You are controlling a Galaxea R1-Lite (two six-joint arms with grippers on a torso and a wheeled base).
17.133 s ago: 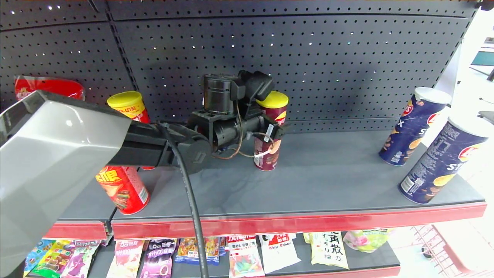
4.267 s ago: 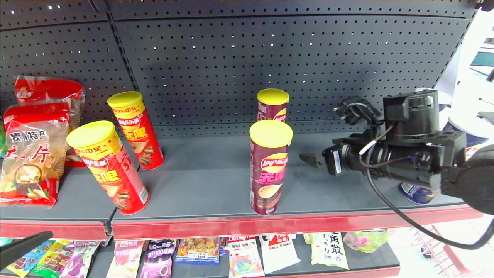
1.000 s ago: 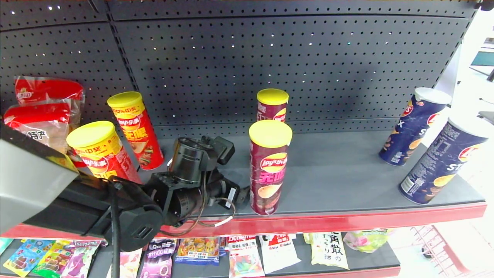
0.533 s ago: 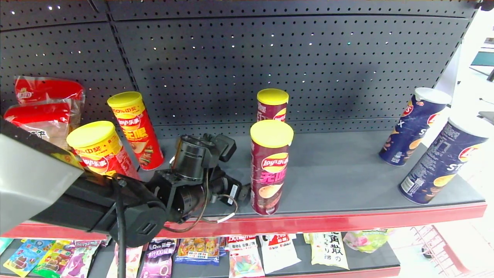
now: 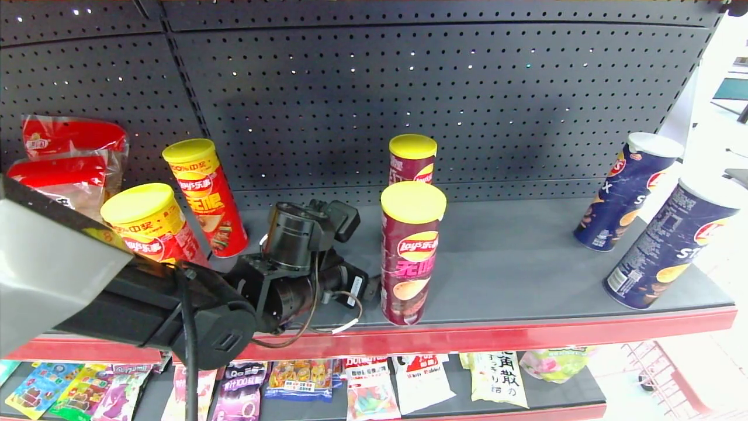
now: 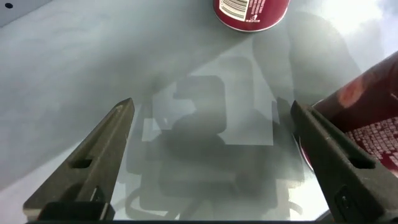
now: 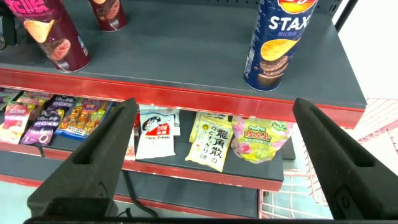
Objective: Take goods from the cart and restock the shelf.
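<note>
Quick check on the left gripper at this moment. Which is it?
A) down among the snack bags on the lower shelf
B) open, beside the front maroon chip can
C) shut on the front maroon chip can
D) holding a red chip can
B: the left gripper has its fingers spread wide over the bare shelf, with the front maroon chip can beside one finger and nothing between them.
</note>
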